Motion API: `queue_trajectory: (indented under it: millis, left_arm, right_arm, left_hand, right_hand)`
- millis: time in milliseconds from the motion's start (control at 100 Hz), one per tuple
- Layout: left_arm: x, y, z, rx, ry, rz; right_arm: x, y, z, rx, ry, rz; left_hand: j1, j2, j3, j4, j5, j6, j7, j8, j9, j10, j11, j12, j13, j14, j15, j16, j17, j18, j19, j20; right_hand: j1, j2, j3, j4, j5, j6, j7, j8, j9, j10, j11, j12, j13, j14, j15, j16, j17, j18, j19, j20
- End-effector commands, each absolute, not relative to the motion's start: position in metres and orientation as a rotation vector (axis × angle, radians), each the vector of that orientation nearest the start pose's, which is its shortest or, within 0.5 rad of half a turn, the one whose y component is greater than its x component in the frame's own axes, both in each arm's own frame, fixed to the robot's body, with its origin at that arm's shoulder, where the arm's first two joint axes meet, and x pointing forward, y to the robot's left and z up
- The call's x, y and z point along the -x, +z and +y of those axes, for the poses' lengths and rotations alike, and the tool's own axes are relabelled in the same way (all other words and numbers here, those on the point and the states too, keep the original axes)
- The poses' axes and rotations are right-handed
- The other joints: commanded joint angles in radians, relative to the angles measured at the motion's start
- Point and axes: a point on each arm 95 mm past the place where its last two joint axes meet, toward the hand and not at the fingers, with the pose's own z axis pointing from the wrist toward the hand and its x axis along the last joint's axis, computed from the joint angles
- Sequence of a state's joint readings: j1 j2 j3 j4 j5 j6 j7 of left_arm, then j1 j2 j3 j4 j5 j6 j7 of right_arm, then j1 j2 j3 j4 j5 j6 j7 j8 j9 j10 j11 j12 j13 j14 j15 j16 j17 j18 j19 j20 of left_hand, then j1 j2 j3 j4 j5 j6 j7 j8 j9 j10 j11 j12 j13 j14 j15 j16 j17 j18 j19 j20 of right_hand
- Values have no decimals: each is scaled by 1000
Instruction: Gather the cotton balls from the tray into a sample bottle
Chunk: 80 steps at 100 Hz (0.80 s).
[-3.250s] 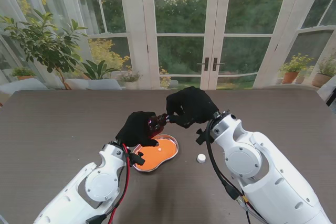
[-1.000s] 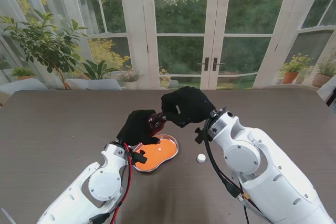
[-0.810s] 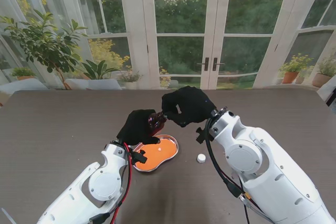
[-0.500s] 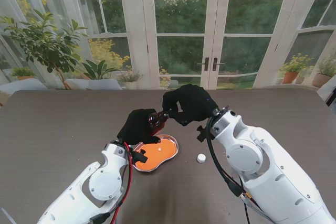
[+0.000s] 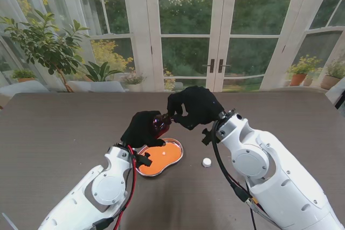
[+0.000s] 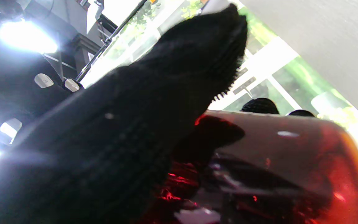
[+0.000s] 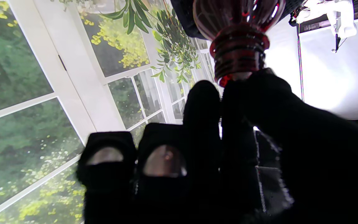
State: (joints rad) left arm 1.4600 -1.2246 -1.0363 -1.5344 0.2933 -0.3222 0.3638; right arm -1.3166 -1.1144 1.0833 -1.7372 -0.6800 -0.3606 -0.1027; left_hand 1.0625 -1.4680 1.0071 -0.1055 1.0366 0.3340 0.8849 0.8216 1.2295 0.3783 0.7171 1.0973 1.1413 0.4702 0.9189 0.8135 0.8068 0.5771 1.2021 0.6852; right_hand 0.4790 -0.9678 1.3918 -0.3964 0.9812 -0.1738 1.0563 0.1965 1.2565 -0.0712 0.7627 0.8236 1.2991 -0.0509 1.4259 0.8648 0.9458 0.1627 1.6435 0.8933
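My left hand (image 5: pixel 142 129) is shut on a dark amber sample bottle (image 5: pixel 160 124), holding it tilted above the far edge of the orange tray (image 5: pixel 168 159). In the left wrist view the bottle (image 6: pixel 291 161) fills the frame under a black finger (image 6: pixel 166 124). My right hand (image 5: pixel 194 107) has thumb and forefinger pinched right at the bottle's mouth. The right wrist view shows the threaded neck (image 7: pixel 238 56) with a bit of white cotton ball (image 7: pixel 241 75) between the fingertips (image 7: pixel 253 93) and the mouth. One small white speck (image 5: pixel 163 152) lies in the tray.
A small white cap (image 5: pixel 206 161) lies on the brown table (image 5: pixel 64 127) to the right of the tray. Behind the table's far edge are glass doors and potted plants (image 5: pixel 48 47).
Both hands stay together at the bottle's mouth. The right hand has shifted slightly over the last second, and the left hand with the bottle has barely moved.
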Motion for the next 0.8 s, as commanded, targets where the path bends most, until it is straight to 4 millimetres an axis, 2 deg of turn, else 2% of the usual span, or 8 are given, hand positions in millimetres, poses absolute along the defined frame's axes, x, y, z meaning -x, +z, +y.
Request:
queue_trajectory:
  millis: [0,170,310,380,470,590,700,790]
  left_arm:
    - [-405,-286,-88,1522,-2456,785]
    - [-405,-286,-89,1522,-2457,784]
    - [-405,-285,-88,1521,-2456,778]
    - [-405,-285,-88,1520,-2455,775]
    - [-405,-285,-87,1519,-2455,770]
    - [-405,-284,-87,1520,-2455,766]
    - [-404,-284,-87,1521,-2455,766]
    - [-404,-284,-87,1521,-2453,768]
  right_arm:
    - [-414,-183,99,-772,2284,1383]
    - [-415,-187,105,-792,2292,1385]
    - [-414,-187,105,-800,2283,1388]
    - [-414,-186,105,-807,2279,1392]
    - [-414,-186,103,-822,2287,1390]
    - [-414,-186,100,-827,2299,1388]
    - [-414,-186,99,-823,2306,1382]
    - [-414,-185,98,-819,2306,1374]
  left_hand:
    - [91,1058,74,35,102,-63,304,54,85,37,112,50,117,44,478,65,113,24,606,43]
    - [90,1058,73,35,102,-65,304,54,85,36,113,50,117,44,478,65,113,24,606,43]
    - [90,1057,74,35,101,-64,304,54,86,35,113,50,117,44,478,65,113,24,606,43]
    - [90,1057,75,35,102,-64,304,54,86,35,113,50,117,44,478,65,113,24,606,43]
    - [90,1057,74,35,102,-63,304,54,86,36,113,50,117,44,478,65,113,24,606,43]
    - [90,1057,75,35,102,-63,303,54,87,36,113,50,117,44,478,65,113,24,606,43]
    - [90,1057,75,35,102,-64,304,54,87,36,113,50,117,44,478,65,113,24,606,43]
    - [90,1057,75,35,102,-64,303,54,86,37,113,50,117,44,478,65,113,24,606,43]
  right_hand:
    - [1,-19,31,-4,36,0,33,-5,43,7,11,-10,22,-48,35,0,23,-21,35,21]
    - [-24,-95,-7,-29,26,27,74,51,48,6,59,21,21,-51,43,3,22,-14,35,16]
    - [-107,-98,-26,-56,-17,16,128,128,23,-6,105,47,21,-59,39,0,14,-16,33,16]
    - [-148,-53,-20,-57,-23,18,128,134,12,-1,103,37,22,-55,34,-3,9,-17,32,17]
    - [-84,40,-18,-17,-25,35,93,65,9,16,58,-6,21,-42,27,-8,2,-13,31,21]
    - [26,98,30,41,-31,59,42,26,-2,21,18,-18,21,-46,15,-12,-2,-14,28,22]
    - [82,47,76,47,-31,45,12,11,-15,19,-17,-23,21,-51,6,-15,-6,-20,22,21]
    - [116,-4,74,44,-41,-8,13,24,-35,10,-31,-18,22,-59,-9,-20,-10,-25,18,20]
